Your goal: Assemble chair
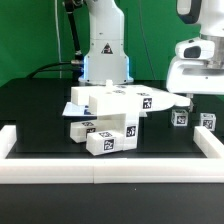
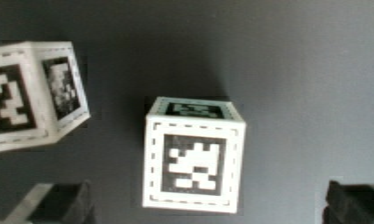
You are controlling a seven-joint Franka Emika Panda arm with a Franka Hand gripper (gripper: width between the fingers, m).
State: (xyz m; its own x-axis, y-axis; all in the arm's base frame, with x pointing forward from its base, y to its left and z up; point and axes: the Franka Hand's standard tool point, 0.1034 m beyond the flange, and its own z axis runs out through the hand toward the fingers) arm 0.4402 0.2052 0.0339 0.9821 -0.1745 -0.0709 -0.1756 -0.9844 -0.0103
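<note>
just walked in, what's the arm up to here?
Chair assembly, mid-way. The hand is open and empty, hovering over a small tagged white block that stands on the black table, with a second block close beside it. In the exterior view, the hand hangs toward the right, away from the main cluster of chair pieces, which sits mid-table with a flat slab on top. Nothing is gripped yet.

A black table (image 1: 40,135) is carrying everything. A white rail (image 1: 110,172) is running along the table's near edge, low in the exterior view, and turning up at both sides. Tagged white blocks (image 1: 110,140) are sitting clustered at the centre. At centre right a cube (image 1: 181,119) is standing with a second cube (image 1: 207,121) near it. The arm's base (image 1: 105,62) is standing at upper centre.
</note>
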